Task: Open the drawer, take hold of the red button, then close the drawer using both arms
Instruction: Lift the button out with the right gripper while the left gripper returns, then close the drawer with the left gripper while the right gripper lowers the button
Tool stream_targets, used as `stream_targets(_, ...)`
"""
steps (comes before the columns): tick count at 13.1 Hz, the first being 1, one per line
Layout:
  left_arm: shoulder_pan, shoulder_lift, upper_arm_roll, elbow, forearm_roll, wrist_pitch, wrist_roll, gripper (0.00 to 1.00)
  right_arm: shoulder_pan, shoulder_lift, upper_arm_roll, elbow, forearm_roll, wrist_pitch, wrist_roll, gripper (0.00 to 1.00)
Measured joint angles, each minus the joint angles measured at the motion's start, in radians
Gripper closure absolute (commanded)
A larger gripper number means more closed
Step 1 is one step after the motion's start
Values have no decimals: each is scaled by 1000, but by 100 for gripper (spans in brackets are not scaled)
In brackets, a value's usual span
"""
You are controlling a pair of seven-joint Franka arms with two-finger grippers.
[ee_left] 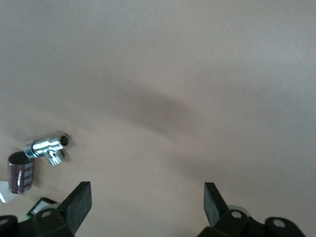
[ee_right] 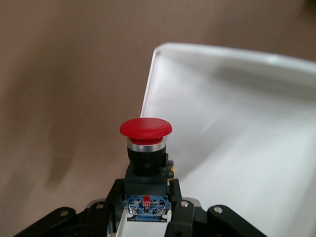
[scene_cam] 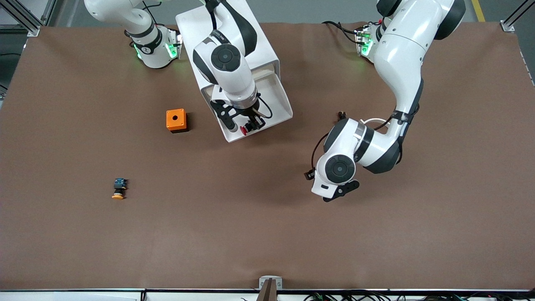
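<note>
The white cabinet [scene_cam: 250, 46] stands between the arm bases with its drawer [scene_cam: 278, 106] pulled out toward the front camera. My right gripper [scene_cam: 249, 124] is shut on the red-capped button [scene_cam: 244, 130] and holds it above the drawer's front edge. In the right wrist view the button [ee_right: 146, 148] sits upright between the fingers [ee_right: 180, 205], over the drawer's rim [ee_right: 153, 74]. My left gripper [scene_cam: 343, 191] is open and empty over bare table, toward the left arm's end. In the left wrist view its fingertips [ee_left: 79, 202] stand wide apart.
An orange box [scene_cam: 176, 120] with a round hole sits beside the drawer, toward the right arm's end. An orange-yellow-capped button [scene_cam: 119, 189] lies nearer the front camera. A small metal fitting [ee_left: 47, 148] and a dark cylinder [ee_left: 20, 173] show in the left wrist view.
</note>
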Motion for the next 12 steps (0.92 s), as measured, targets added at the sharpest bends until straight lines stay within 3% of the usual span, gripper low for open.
stream_targets(4,-23,-6,-45,0,0,23,-103,0,-130,-19,-9,95,-1,-112,-286,100)
stream_targets(12,-198,-9,-93,0,0,26,-381,0,-459,-8,-16,93,-5,-150,-1042,100)
